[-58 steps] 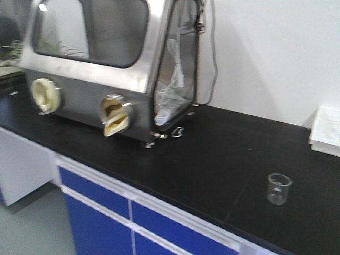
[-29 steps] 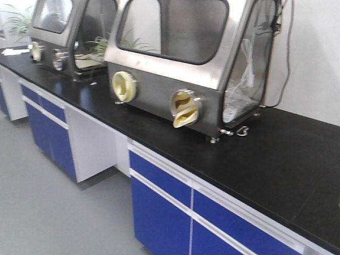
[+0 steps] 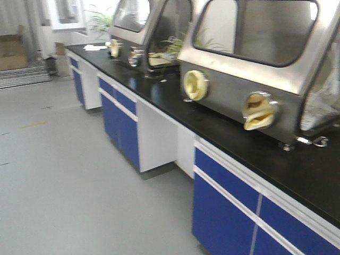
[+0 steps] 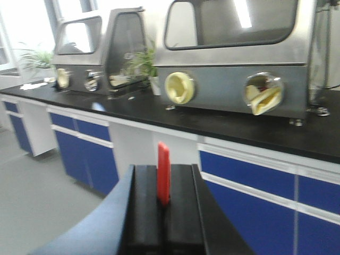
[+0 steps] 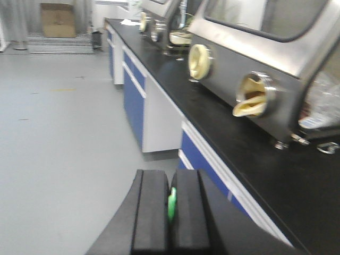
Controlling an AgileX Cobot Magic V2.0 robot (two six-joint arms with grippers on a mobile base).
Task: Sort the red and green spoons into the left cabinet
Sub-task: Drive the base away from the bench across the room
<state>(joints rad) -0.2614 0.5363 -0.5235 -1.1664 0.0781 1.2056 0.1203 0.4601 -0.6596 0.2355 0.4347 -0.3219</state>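
While each arm holds a spoon, the left tool (image 4: 163, 180) is clenched on the red spoon (image 4: 163, 159), which stands up between its jaws, and the right tool (image 5: 170, 179) grips the green spoon (image 5: 171, 204), only a sliver showing. Ahead lies a bench (image 3: 228, 135) with glove boxes (image 3: 223, 93); blue cabinets show beneath it. The carry seems to be in hand; next, the robot must find the left cabinet and face it before either tool releases.

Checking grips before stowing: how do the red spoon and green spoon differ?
The red spoon is held by the left gripper, the green spoon by the right gripper. The red one juts above its gripper; the green one shows only as a sunken sliver. Both are clamped.
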